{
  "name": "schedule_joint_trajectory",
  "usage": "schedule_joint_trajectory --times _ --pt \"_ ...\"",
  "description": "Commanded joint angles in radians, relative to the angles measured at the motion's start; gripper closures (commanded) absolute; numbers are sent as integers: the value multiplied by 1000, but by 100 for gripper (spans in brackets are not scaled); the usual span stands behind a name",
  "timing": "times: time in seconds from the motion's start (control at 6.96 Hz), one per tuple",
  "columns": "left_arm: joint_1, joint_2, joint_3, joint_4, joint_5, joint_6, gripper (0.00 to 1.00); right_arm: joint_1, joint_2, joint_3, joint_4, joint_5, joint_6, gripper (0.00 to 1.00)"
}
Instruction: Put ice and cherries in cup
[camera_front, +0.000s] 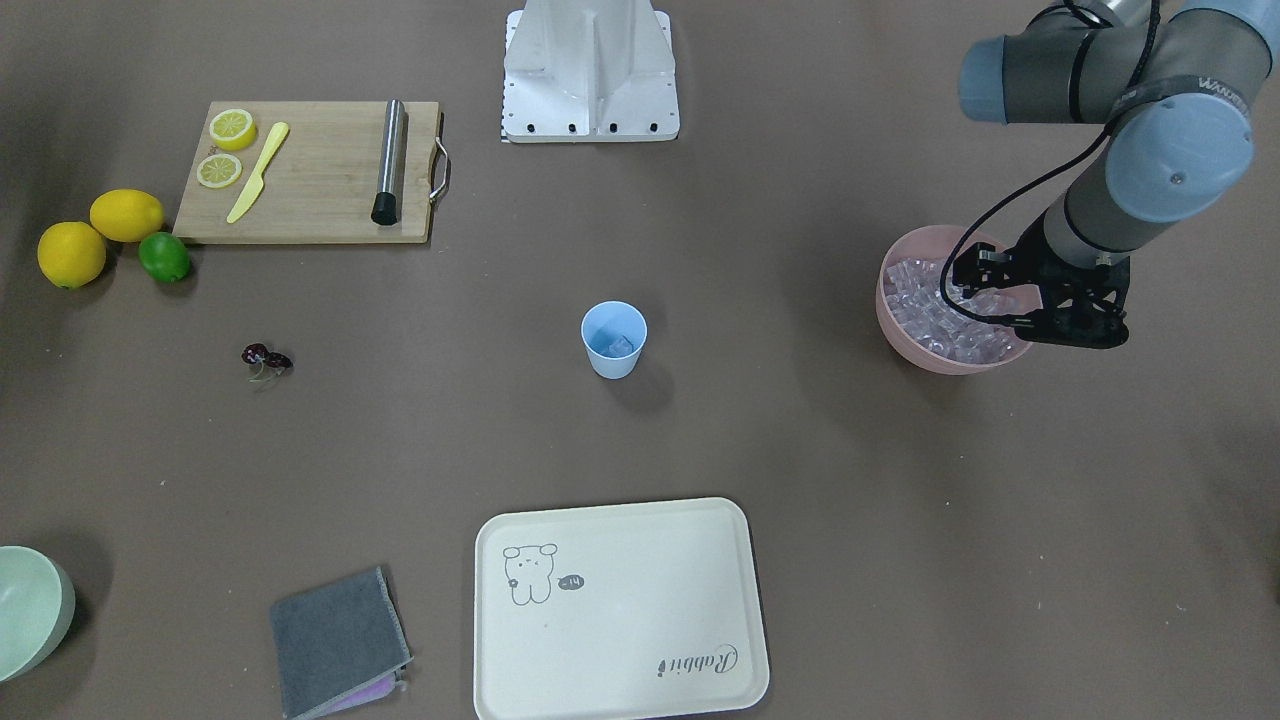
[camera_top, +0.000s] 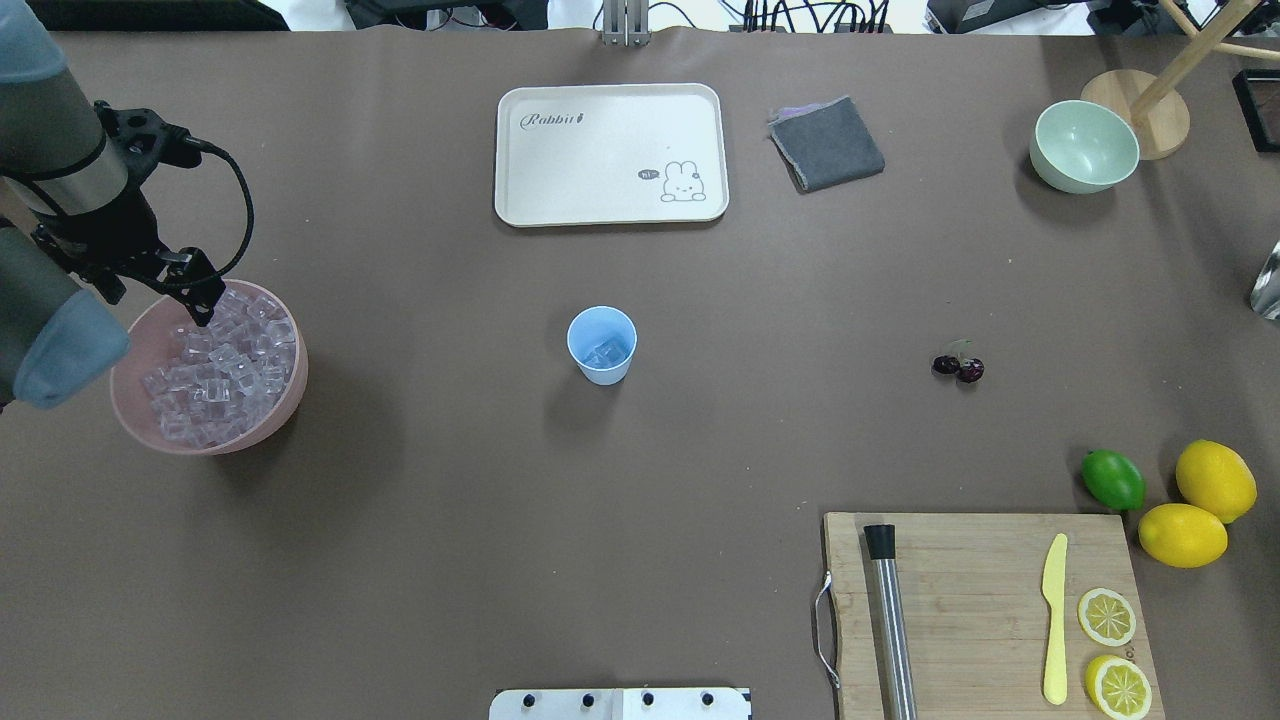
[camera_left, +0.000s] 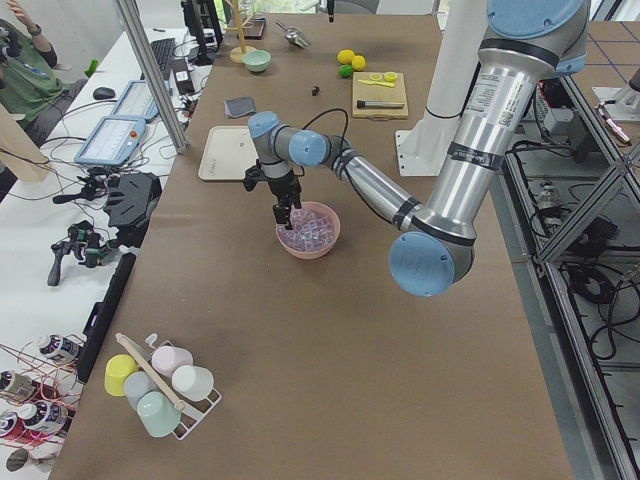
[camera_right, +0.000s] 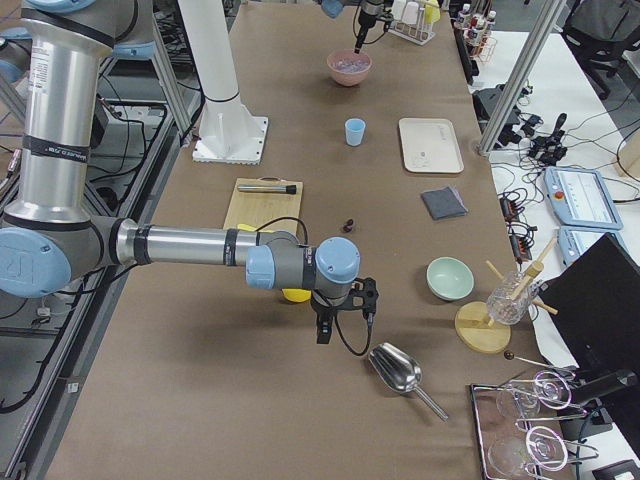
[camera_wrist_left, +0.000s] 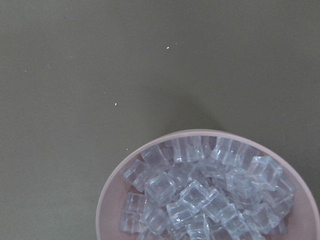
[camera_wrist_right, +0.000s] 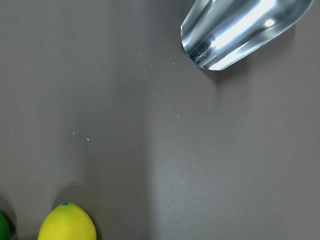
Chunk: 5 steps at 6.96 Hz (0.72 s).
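Hovering over the pink plastic bowl (camera_top: 232, 446), your left gripper (camera_top: 203, 310) is wide open and empty; pinch one clear glassy ice cube (camera_top: 220, 385), likely slippery, across flat faces.

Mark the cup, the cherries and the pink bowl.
cup (camera_front: 612, 366), front-facing view, outer wall.
cherries (camera_top: 969, 371), overhead view, right-hand cherry.
pink bowl (camera_top: 288, 396), overhead view, outer wall.
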Motion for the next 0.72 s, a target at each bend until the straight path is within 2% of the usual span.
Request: schedule_joint_trajectory --times 0.0,0.14,0.58 --pt "40 21 49 -155 -5 -141 3 0 2 -2 0 0 0 0" --pt "40 30 69 -209 -5 -146 3 0 2 -3 0 0 -1 0" --pt "43 21 112 -231 -5 -146 3 0 0 -5 0 0 -1 0"
